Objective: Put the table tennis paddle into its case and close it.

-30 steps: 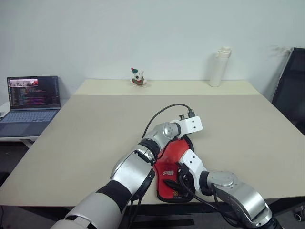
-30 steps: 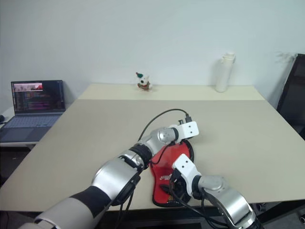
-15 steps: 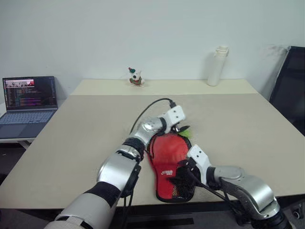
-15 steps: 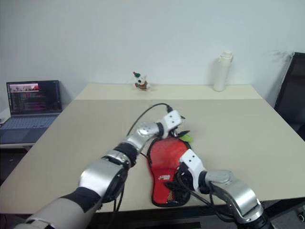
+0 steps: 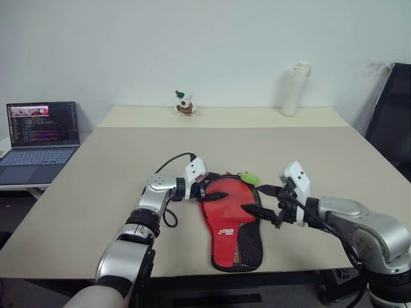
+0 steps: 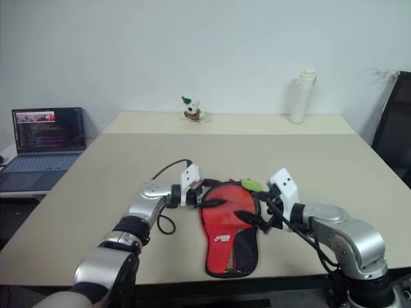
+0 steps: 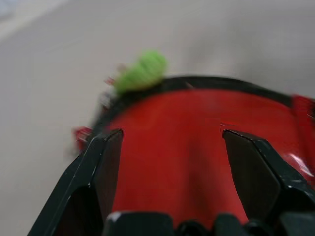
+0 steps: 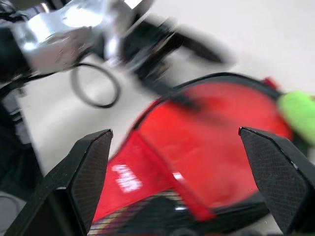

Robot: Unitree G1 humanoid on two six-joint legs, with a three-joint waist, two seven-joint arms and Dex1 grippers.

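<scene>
A beige table carries the scene. Along its far edge stand a small toy figurine, left of the middle, and a white bottle toward the far right corner. Off the table's left edge sits an open laptop on a lower surface, and a black chair stands past the right edge. None of these is near the work; the space around the case is bare tabletop.

The case lies flat near the middle of the near edge, red side with black mesh and white logo up. Its long axis runs from the near edge toward the far edge: the narrow handle end points at the near edge, the round head away from it. A green zipper pull lies at the far rim of the head.

The left gripper reaches in from the left over the head's left rim, fingers spread, pinching nothing. The right gripper comes from the right over the case's right side, fingers wide apart and empty.
</scene>
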